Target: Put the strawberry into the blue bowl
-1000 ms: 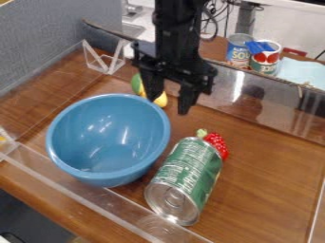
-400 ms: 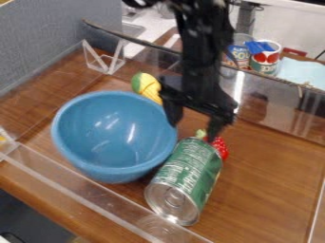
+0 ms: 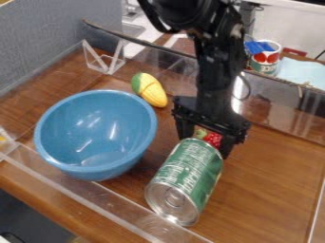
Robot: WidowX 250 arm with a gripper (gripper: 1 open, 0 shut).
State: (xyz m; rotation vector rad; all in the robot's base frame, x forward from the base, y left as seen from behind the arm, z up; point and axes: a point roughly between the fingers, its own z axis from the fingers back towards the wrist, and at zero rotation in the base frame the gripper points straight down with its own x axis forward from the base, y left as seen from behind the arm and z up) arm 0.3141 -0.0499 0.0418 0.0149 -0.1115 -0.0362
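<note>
Black two-fingered gripper [image 3: 210,134], pointing straight down with its jaws spread wide, holding nothing, poised low over the small red toy strawberry [image 3: 218,141]. The strawberry lies on the brown wooden tabletop [image 3: 273,171], partly hidden by the fingers and touching the top end of the green metal can [image 3: 185,177], which lies on its side. The dark arm [image 3: 210,47] rises upright behind. The large light-blue plastic bowl [image 3: 91,134] sits left of the can, empty. A yellow-green toy fruit [image 3: 150,89] lies beyond the bowl.
</note>
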